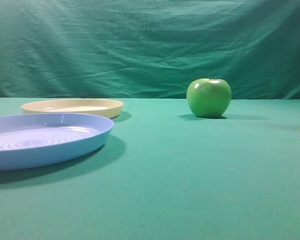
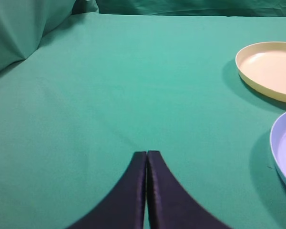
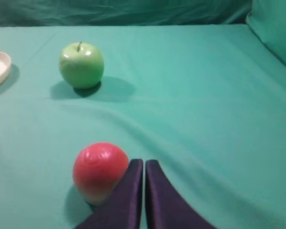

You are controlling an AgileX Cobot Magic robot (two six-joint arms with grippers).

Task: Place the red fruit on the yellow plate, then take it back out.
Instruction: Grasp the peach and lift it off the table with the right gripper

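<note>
Just left of my right gripper (image 3: 144, 164), whose jaws are pressed together on nothing, the red fruit (image 3: 99, 171) sits on the green cloth (image 3: 195, 105). Farther off stands the green apple (image 3: 81, 65). My left gripper (image 2: 147, 155) is closed and empty too; off to its right lies the blue plate (image 2: 285, 148), and beyond that the yellow plate (image 2: 269, 69).

Low table-level front view; two forward-facing wrist views.
</note>
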